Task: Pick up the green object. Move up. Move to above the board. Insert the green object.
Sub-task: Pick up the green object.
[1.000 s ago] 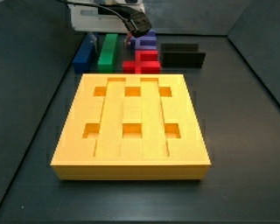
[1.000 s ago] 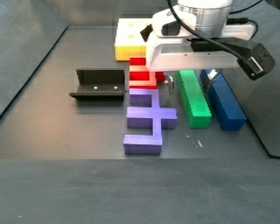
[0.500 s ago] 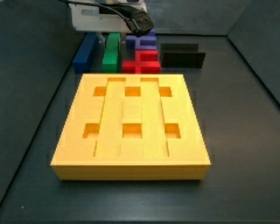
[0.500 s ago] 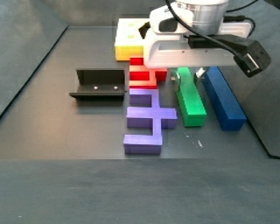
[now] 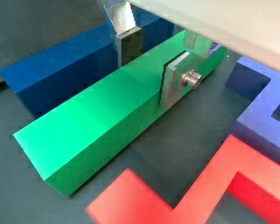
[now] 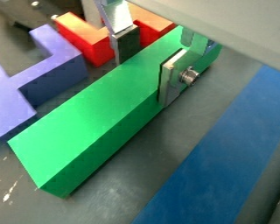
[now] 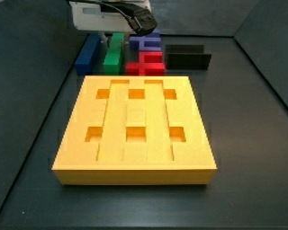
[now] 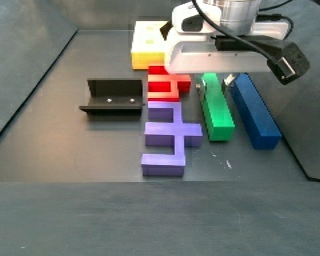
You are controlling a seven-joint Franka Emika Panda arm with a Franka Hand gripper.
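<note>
The green object (image 8: 218, 112) is a long bar lying beside the blue bar. It shows in a side view (image 7: 112, 56) and in both wrist views (image 5: 95, 122) (image 6: 90, 131). My gripper (image 8: 210, 78) (image 7: 115, 38) is over the bar's far end. In both wrist views the gripper (image 5: 150, 74) (image 6: 150, 72) has a finger pressed on each long side of the bar, so it is shut on it. The bar seems slightly off the floor. The board (image 7: 111, 112) is a yellow-orange slab apart from the pieces; the whole of it (image 8: 149, 42) shows in a side view.
The blue bar (image 8: 256, 115) (image 5: 60, 66) lies parallel, close to the green one. A red piece (image 8: 163, 88) (image 6: 90, 35) and a purple piece (image 8: 166, 135) (image 5: 265, 114) lie on its other side. The fixture (image 8: 109, 97) (image 7: 189, 57) stands beyond them.
The gripper has closed on the green bar. The bar's near end has shifted slightly up in a side view, while the blue bar has stayed put.
</note>
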